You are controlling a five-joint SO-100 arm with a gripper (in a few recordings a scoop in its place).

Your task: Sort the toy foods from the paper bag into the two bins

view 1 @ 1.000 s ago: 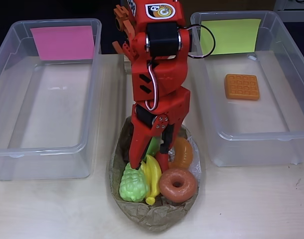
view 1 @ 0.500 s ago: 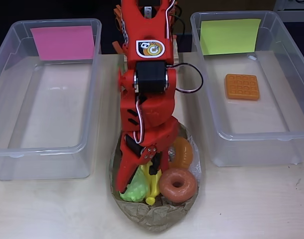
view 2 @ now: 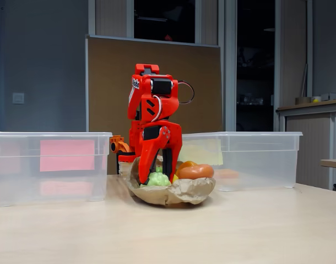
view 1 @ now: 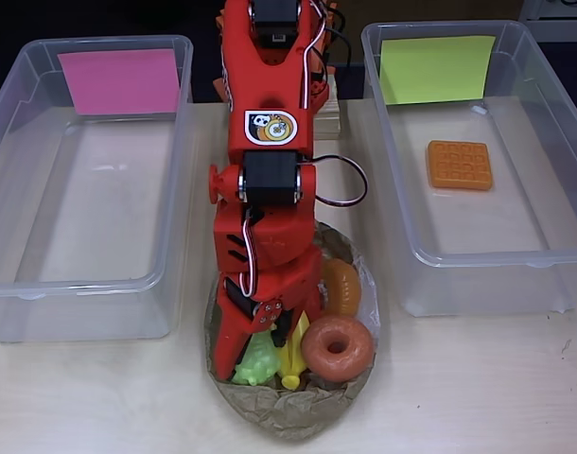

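The crumpled brown paper bag (view 1: 290,417) (view 2: 182,193) lies at the table's front centre. In it are light green grapes (view 1: 255,365) (view 2: 158,179), yellow bananas (view 1: 294,363), a brown donut (view 1: 338,348) (view 2: 195,171) and an orange croissant (view 1: 342,287). My red gripper (view 1: 253,357) (view 2: 155,177) reaches down into the bag, open, its fingers standing either side of the grapes. An orange waffle (view 1: 459,165) lies in the bin with the yellow-green sheet (view 1: 478,257). The bin with the pink sheet (view 1: 80,282) holds no toys.
The two clear bins flank the arm, left (view 2: 47,165) and right (view 2: 256,159) in the fixed view. Bare table runs along the front edge on both sides of the bag. The arm's base stands behind the bag, between the bins.
The arm has swung left and lowered into the bag. The gripper moved from above the bananas to straddle the grapes, hiding most of them from above.
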